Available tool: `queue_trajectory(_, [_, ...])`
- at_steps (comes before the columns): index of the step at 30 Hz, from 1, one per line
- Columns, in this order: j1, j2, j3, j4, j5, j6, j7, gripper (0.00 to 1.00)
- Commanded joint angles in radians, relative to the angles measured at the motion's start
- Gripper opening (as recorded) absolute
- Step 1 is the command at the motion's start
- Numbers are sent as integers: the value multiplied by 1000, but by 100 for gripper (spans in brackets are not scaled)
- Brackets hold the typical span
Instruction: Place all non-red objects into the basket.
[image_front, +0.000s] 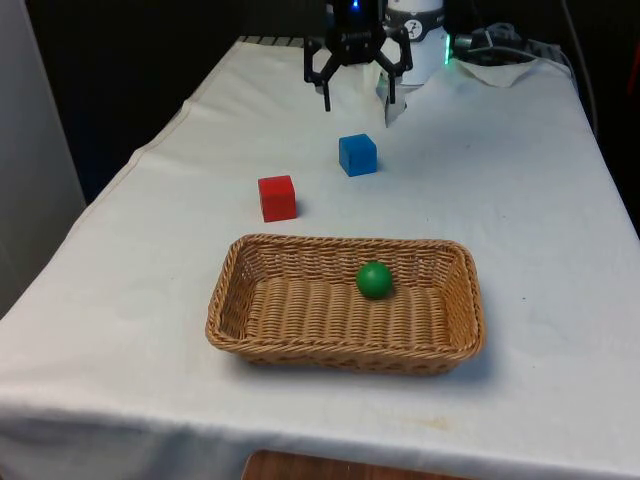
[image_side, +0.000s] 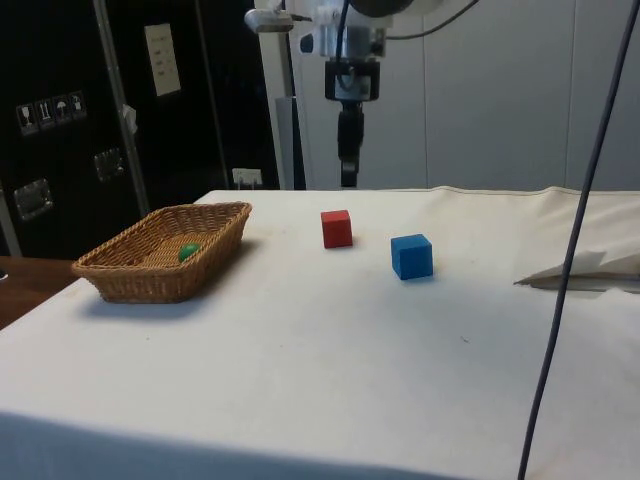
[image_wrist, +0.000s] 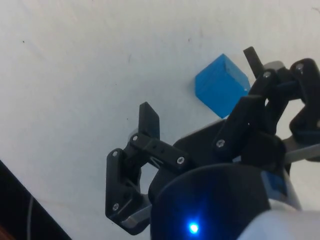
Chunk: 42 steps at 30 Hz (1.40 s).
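the arm is cut off by the front view's top edge, so just the gripper and the base show there. in the side view the basket wall hides most of the green ball. in the wrist view a finger covers one corner of the blue cube.

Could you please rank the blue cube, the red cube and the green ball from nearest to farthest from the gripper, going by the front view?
Measured from the open gripper, which hangs above the table's far end:
1. Blue cube: on the cloth, almost directly below the gripper.
2. Red cube: toward the front view's left, closer to the basket.
3. Green ball: lying inside the basket.
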Motion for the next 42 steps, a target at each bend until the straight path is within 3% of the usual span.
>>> queue_trajectory(1, [-1, -11, -1, -15, 2, 13, -7, 100])
queue_trajectory(12, [-1, -55, -15, -77, 2, 15, -54, 100])
queue_trajectory(22, [-1, -53, -17, -98, 1, 9, -102, 100])
queue_trajectory(27, [2, -46, -14, -128, 3, 52, -132, 100])
queue_trajectory(31, [1, -34, -6, -142, -3, 85, -129, 100])
queue_trajectory(32, [0, -40, -8, -140, 1, 67, -133, 100])
queue_trajectory(40, [0, -5, 7, -175, -11, 165, -122, 100])
queue_trajectory(41, [0, -12, 5, -167, 0, 138, -133, 100])
queue_trajectory(42, [-1, -4, 7, -179, -9, 172, -123, 100])
